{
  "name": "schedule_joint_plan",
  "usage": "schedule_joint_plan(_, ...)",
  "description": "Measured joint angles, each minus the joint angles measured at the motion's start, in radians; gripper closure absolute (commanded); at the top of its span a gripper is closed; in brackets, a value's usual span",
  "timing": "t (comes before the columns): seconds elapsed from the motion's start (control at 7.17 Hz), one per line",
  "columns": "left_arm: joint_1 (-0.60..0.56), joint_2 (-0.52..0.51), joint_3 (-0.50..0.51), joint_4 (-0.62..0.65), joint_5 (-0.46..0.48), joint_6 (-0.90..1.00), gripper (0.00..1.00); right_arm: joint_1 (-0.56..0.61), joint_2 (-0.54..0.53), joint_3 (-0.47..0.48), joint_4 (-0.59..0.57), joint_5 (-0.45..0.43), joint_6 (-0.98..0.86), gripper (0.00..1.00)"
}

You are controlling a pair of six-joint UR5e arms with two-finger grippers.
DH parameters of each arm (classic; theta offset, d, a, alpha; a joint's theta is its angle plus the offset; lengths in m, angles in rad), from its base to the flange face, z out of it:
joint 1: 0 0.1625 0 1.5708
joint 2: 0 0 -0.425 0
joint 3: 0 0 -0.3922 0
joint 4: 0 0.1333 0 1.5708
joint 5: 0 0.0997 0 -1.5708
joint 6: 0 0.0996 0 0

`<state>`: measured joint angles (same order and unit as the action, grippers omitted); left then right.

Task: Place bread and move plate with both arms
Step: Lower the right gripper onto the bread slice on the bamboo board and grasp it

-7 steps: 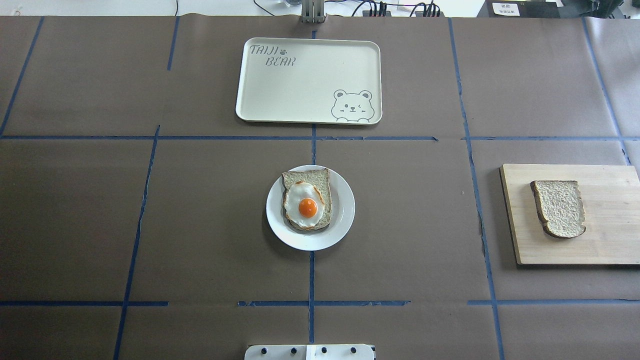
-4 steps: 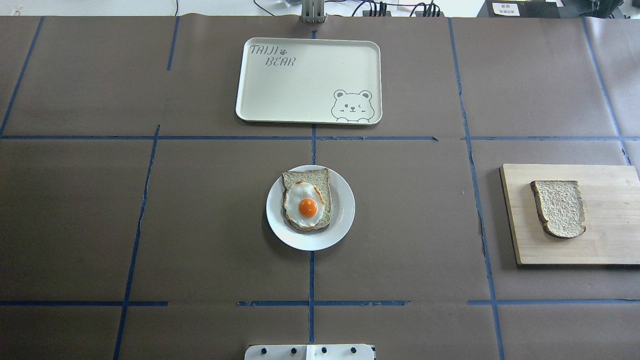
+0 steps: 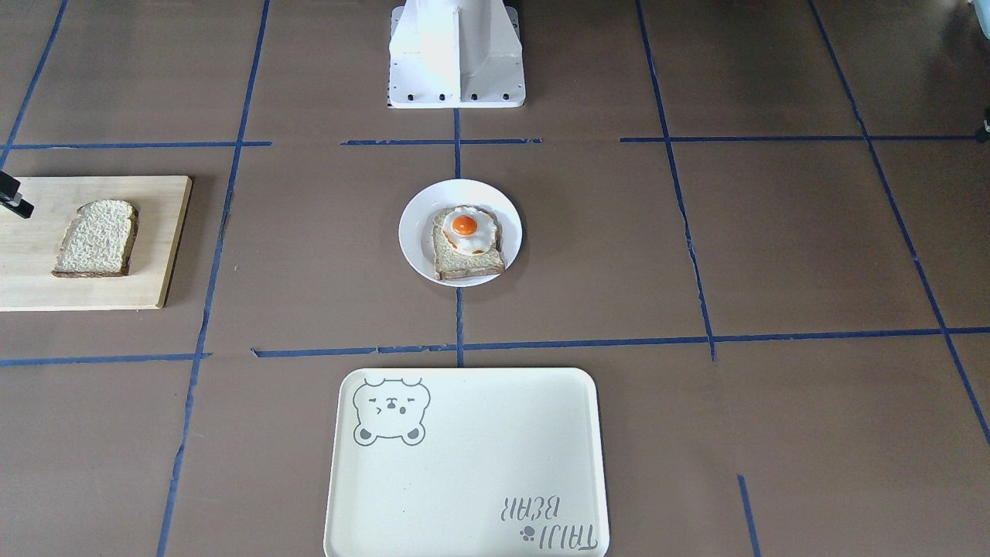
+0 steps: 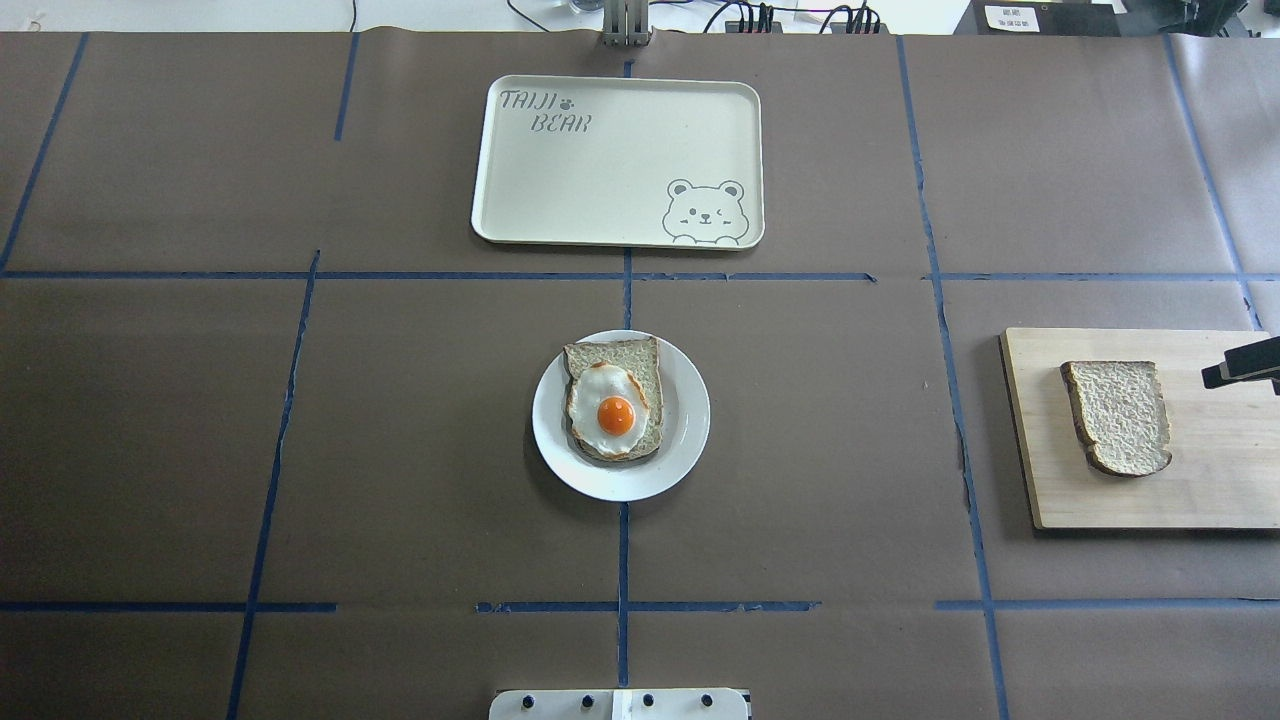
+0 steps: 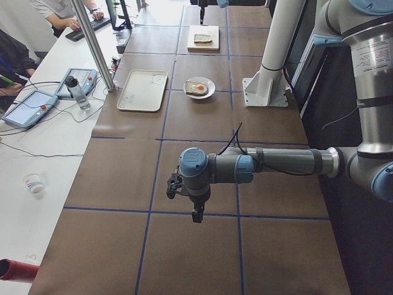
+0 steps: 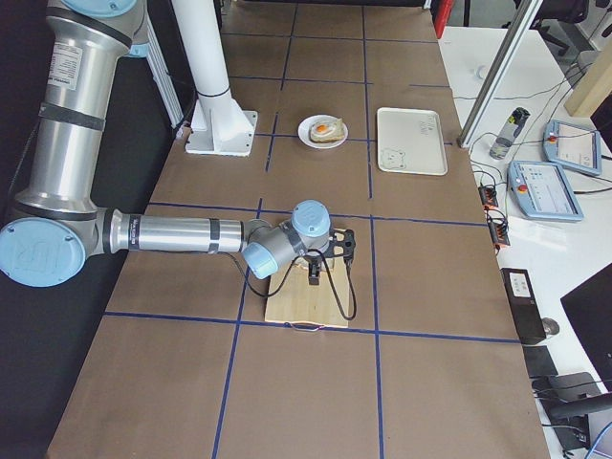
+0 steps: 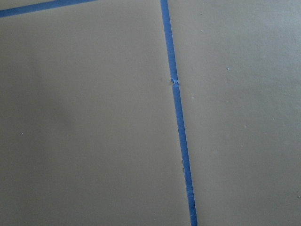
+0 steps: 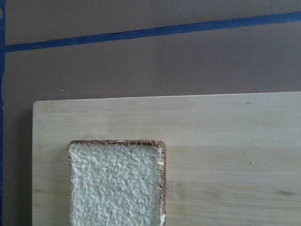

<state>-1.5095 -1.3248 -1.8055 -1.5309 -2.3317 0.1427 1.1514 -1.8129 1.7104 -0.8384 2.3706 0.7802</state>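
Note:
The plain bread (image 4: pixel 1118 415) lies flat on a wooden cutting board (image 4: pixel 1230 480) at the table's right; it also shows in the front view (image 3: pixel 97 238) and the right wrist view (image 8: pixel 115 183). The white plate (image 4: pixel 690 420) sits mid-table and holds a slice with a fried egg (image 4: pixel 615 412). Only a black tip of my right gripper (image 4: pixel 1228 371) shows, above the board's right part, just right of the bread; I cannot tell whether it is open or shut. My left gripper (image 5: pixel 195 212) hangs over bare table far to the left, seen only from the side.
A cream tray with a bear drawing (image 4: pixel 600 160) lies beyond the plate at the far centre. The white robot base (image 3: pixel 456 54) stands at the near edge. Blue tape lines cross the brown table cover.
A black tip of my right gripper has come into the overhead view at the right edge, over the cutting board. Bread, plate and tray have not moved.

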Motion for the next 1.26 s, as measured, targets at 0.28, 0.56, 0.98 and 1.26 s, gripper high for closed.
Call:
schedule_joint_plan(0.28,0.0,0.0,0.0,0.0,0.0,0.0,0.0,-0.096,-0.007,-0.012,0.09,-0.059,0.111,0.15)
schedule_joint_plan(0.56,0.0,-0.001,0.0,0.0,0.0,0.0,0.0,-0.153,-0.012,-0.021,0.103,-0.092,0.13,0.2)
schedule_joint_plan(0.98,0.0,-0.002,0.0,-0.001,0.0,0.0,0.0,-0.185,-0.018,-0.044,0.106,-0.104,0.139,0.26)
schedule_joint_plan(1.26,0.0,-0.001,0.0,0.0,0.0,0.0,0.0,-0.201,-0.014,-0.046,0.107,-0.105,0.16,0.33)
